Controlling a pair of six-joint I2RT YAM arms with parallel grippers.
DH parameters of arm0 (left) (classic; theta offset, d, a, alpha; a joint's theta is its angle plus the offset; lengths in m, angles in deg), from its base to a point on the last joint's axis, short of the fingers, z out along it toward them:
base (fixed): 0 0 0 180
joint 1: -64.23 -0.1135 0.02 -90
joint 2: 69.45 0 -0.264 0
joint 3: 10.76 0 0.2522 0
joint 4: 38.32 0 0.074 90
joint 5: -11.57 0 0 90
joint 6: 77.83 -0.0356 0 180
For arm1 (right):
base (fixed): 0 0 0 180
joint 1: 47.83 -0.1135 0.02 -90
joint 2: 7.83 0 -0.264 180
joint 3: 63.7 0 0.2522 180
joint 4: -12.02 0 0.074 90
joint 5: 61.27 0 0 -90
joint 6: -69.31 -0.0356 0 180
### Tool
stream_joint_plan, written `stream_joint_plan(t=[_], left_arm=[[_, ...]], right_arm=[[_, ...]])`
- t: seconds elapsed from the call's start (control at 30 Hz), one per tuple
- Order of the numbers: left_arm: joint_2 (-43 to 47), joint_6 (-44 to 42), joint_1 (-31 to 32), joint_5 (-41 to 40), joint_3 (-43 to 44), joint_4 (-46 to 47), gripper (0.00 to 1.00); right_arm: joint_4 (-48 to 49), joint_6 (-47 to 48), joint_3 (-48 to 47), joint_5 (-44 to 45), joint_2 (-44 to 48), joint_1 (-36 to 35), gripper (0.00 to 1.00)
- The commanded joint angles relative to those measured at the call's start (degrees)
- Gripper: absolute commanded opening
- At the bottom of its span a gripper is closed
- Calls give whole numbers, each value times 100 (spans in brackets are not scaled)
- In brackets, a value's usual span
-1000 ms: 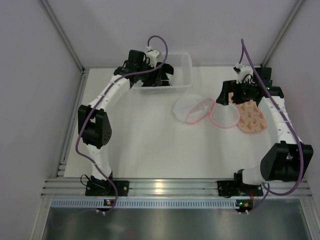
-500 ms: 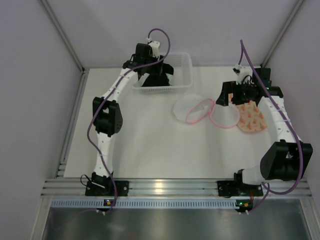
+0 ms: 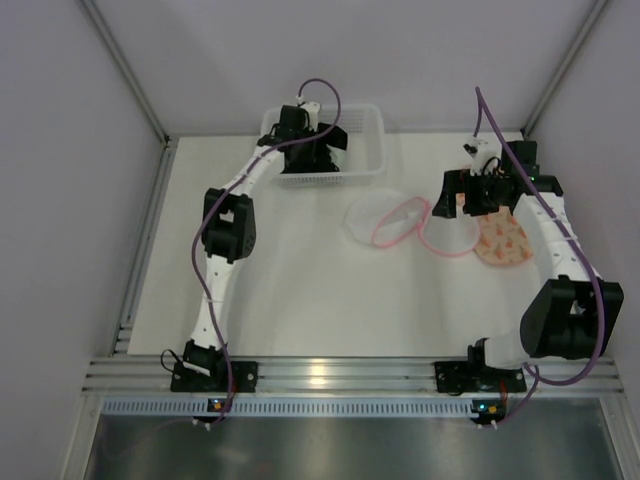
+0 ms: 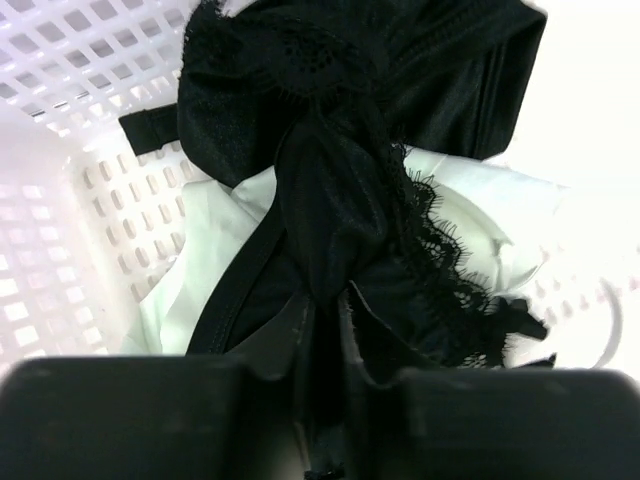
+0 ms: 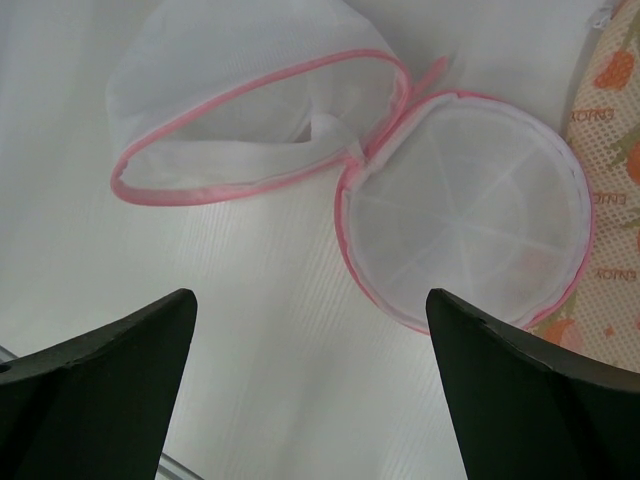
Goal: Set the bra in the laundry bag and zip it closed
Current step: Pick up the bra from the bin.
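Lace is our worry here. The black lace bra (image 4: 340,200) lies bunched in the white plastic lattice basket (image 4: 60,230), directly ahead of the left gripper (image 4: 320,400), whose fingers (image 4: 130,420) are pressed together on a fold of its fabric. We judge the pinch thin: on lifting, the fold may slip out, or a strap or the lace edge may catch in the lattice holes and drag the basket.

A pale green garment (image 4: 220,230) lies under the bra, just beyond the fingertips, and could ride up with it.

The round white mesh laundry bag with pink trim (image 5: 460,210) lies unzipped below the right gripper (image 5: 310,300), whose fingers are spread wide and hold nothing. Its limp mouth could collapse when the bra arrives.

Against the bag, past the finger on the right of that view, a peach mesh pouch printed with fruit (image 5: 610,170) reads "ENJOY". We find no other writing.
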Motion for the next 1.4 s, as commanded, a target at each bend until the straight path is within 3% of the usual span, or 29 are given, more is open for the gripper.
stream_joint_plan(t=[0.0,0.07,0.47,0.8,0.93,1.1,1.27,1.37], left_arm=[[265,116,-16,108,315,440,10],[450,81,-16,196,228,483,0],[2146,-245,-33,179,-45,528,0],[3550,140,-16,916,-527,528,0],[4413,247,-16,1776,-1273,493,0],[5457,239,-16,2165,-1863,-42,0],[6540,107,-16,3130,-3171,-491,0],[7243,-294,-16,3202,-4050,-843,0]], right_arm=[[44,51,5,4,45,71,99],[44,25,-4,-31,54,71,99],[0,69,-109,-111,248,71,99],[62,192,-65,-102,555,71,99],[36,236,-118,-207,634,71,99],[-227,385,-337,-400,652,71,99],[-562,596,-469,-980,669,71,99],[-746,701,-478,-1200,678,71,99]])
